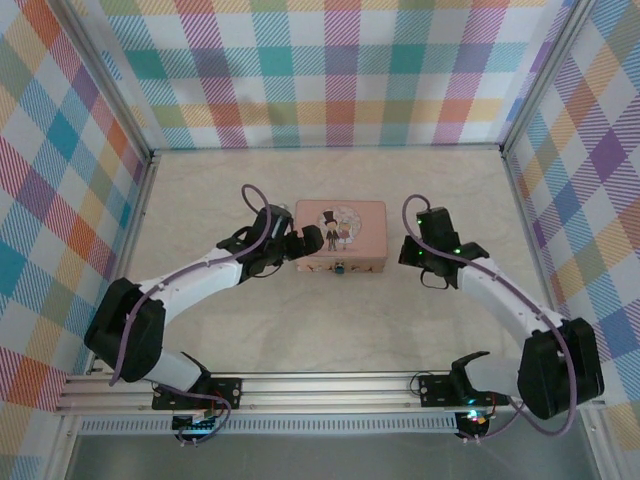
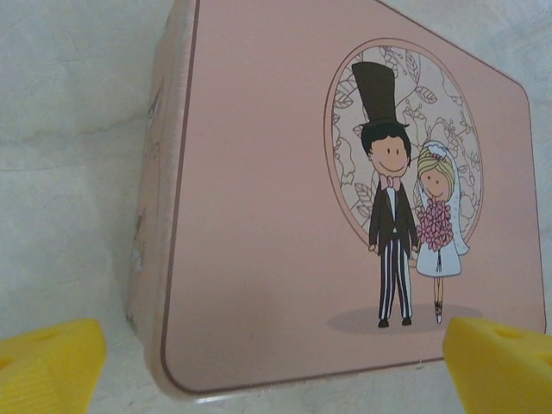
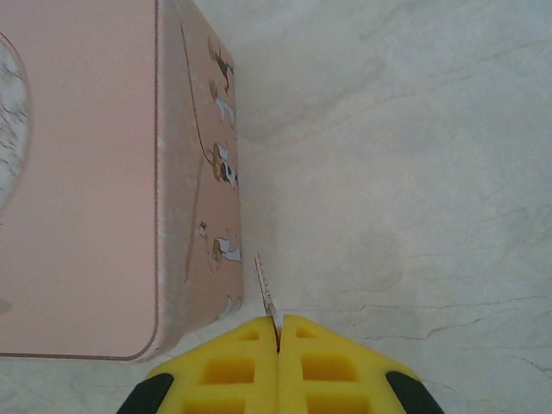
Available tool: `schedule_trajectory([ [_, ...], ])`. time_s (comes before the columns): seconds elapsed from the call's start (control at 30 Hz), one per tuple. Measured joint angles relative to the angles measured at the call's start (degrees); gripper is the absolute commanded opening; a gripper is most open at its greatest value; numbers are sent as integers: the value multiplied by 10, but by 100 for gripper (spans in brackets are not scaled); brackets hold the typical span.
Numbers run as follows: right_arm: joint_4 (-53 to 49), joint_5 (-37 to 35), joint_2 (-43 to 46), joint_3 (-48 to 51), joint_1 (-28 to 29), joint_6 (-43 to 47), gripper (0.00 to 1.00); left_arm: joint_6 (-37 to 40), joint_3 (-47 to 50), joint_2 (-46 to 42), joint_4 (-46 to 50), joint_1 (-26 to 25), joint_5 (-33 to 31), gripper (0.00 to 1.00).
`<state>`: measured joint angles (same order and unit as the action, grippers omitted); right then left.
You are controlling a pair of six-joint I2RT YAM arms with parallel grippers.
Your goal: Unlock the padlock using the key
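So the padlock point(image 1: 341, 268) sits midway along the pink tin's point(image 1: 365, 212) near wall. The right gripper point(image 3: 278, 332), pinching the key point(image 3: 266, 291), is off the tin's right end, so the lock's to its left. Meanwhile the left gripper point(image 2: 274, 362) is spread wide over the tin's left end.

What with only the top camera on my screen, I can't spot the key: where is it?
Observer: The right wrist view shows the key, a thin metal blade sticking out from the shut right gripper.
Operator: Is it at the padlock?
Observer: No; there the blade sits beside the pink tin's short decorated side wall, above the table.
Operator: And the left gripper?
Observer: The left wrist view shows it open, yellow fingertips wide apart, the tin's lid in front of them.
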<state>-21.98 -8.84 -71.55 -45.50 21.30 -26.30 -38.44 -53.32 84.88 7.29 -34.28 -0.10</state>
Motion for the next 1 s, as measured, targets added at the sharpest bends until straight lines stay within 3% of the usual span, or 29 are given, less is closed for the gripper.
schedule_trajectory([
  [0.7, 38, 10, -128, -39, 85, -18, 0, -12, -34, 97, -82, 58, 18, 100],
  [1.0, 40, 27, -131, -48, 88, -16, 0, 0, -28, 40, -57, 97, -5, 100],
])
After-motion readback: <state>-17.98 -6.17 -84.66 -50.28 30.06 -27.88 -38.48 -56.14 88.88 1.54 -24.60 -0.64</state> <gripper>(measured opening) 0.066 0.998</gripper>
